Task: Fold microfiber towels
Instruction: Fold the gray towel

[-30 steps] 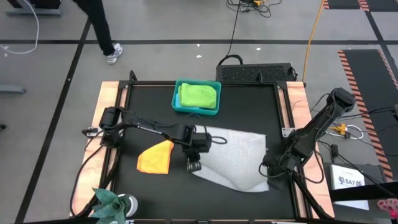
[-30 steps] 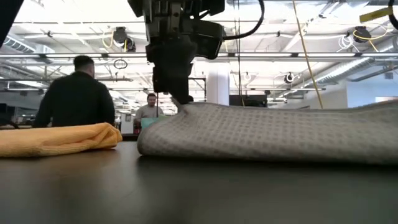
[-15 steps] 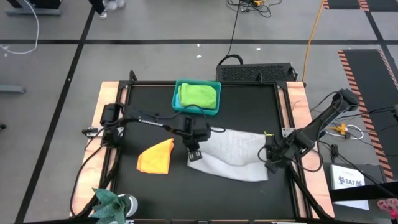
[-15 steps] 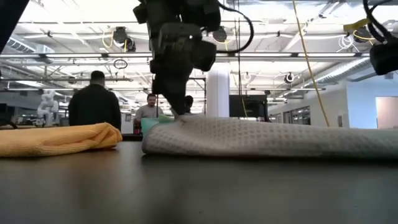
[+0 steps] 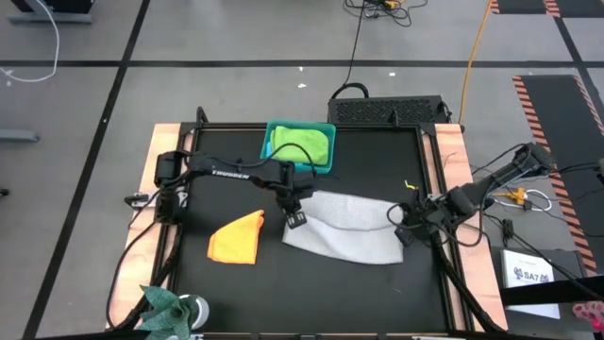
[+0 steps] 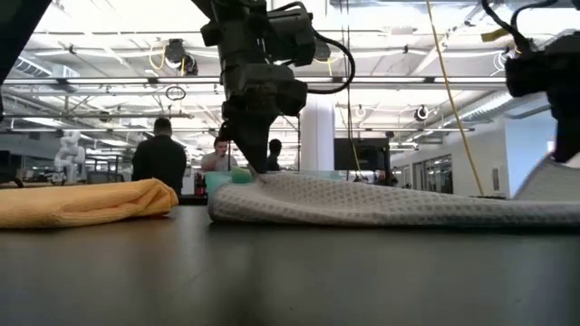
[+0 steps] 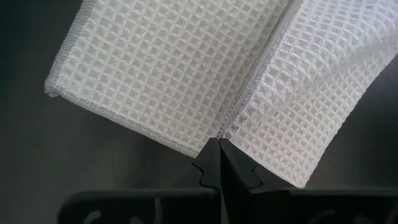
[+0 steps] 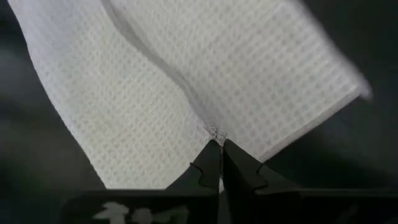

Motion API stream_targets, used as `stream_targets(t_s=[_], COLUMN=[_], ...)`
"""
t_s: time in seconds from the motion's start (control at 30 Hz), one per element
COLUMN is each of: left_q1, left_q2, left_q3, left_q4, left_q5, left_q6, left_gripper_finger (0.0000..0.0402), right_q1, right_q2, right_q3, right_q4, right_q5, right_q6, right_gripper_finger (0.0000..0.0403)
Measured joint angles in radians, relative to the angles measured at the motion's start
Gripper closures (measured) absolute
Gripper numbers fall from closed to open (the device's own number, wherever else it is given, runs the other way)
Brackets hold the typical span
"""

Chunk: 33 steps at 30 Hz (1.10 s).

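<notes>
High view, item: light grey waffle-weave microfiber towel (image 5: 344, 225), half-folded mid-table, between the orange-yellow towel (image 5: 237, 237) and the table's right edge. We judge it light, limp, non-slippery (corners give the surest hold). Left gripper (image 5: 294, 217) clamps its left edge; right gripper (image 5: 400, 229) clamps its right edge. Lime green towel (image 5: 302, 144) sits in the teal bin (image 5: 269, 157).

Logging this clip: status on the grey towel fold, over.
Left gripper and right gripper both shut on light grey towel, one at each end. Orange-yellow towel lies beside it, apart. Nothing in the way.
</notes>
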<state>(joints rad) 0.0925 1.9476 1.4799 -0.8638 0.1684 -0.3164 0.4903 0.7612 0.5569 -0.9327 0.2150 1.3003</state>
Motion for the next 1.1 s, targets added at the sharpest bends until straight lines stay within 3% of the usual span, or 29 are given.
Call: stream_targets(t_s=[0.4, 1.1], left_q1=[0.014, 0.143], left_q2=[0.000, 0.000], left_q3=[-0.001, -0.001], left_q4=[0.000, 0.000], left_q5=[-0.004, -0.039], left_q6=[0.023, 0.113], left_gripper_finger=[0.0401, 0.0401], right_q1=[-0.122, -0.266], right_q2=[0.003, 0.003], right_q3=[0.162, 0.168], right_q4=[-0.103, -0.277], right_q5=[0.080, 0.073], right_q6=[-0.178, -0.274], right_gripper_finger=[0.0403, 0.0403])
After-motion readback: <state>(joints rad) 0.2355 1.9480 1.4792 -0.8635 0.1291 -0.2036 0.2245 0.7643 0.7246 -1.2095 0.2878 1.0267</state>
